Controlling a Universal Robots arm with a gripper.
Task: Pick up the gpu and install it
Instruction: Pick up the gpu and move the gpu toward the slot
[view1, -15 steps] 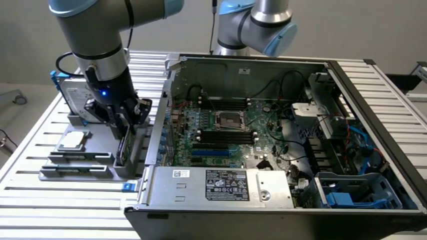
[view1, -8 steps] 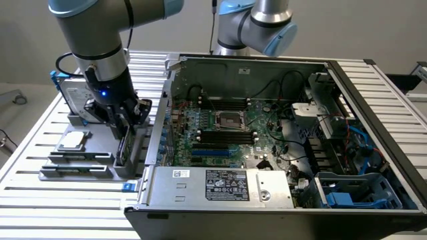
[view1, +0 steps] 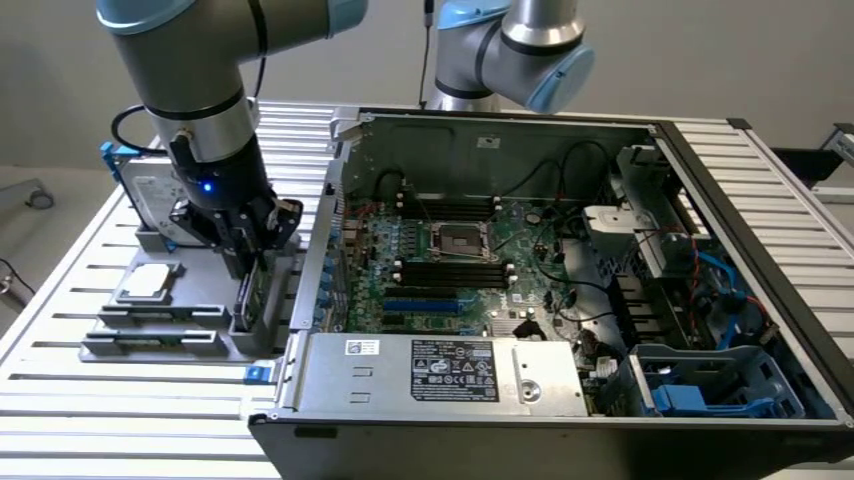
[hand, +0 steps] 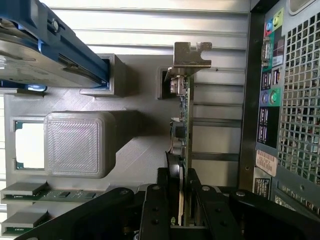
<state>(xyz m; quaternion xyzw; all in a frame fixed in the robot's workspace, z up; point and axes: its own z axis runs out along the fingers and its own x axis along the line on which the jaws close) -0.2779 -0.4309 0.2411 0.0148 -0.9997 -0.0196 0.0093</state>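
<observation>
Straddling the gpu (hand: 184, 115) from above, the gripper (view1: 251, 262) sits low over the grey holder (view1: 187, 300) that lies on the table (view1: 120, 410), at the exterior view's left of the open computer case (view1: 787, 300). The card stands on edge in a slot of that holder, with its silver bracket (hand: 191, 54) at the end away from the gripper. It passes right through the middle of the gripper, but I cannot tell whether the gripper has clamped onto it or merely brackets it. A good grasp here would, I judge, be square to the board and centred on its thickness, pressing on flat board rather than on the small parts along its face, so that the card does not tilt in the slot. A hard drive (hand: 45, 55) in a blue frame stands in the same holder, well apart from the card. The contact faces are hidden behind the gripper's own black body, the card's seated edge is lost inside the slot, and in the exterior view the arm covers most of the card. Which socket on the green motherboard (view1: 441, 250) suits it is hard to make out.
</observation>
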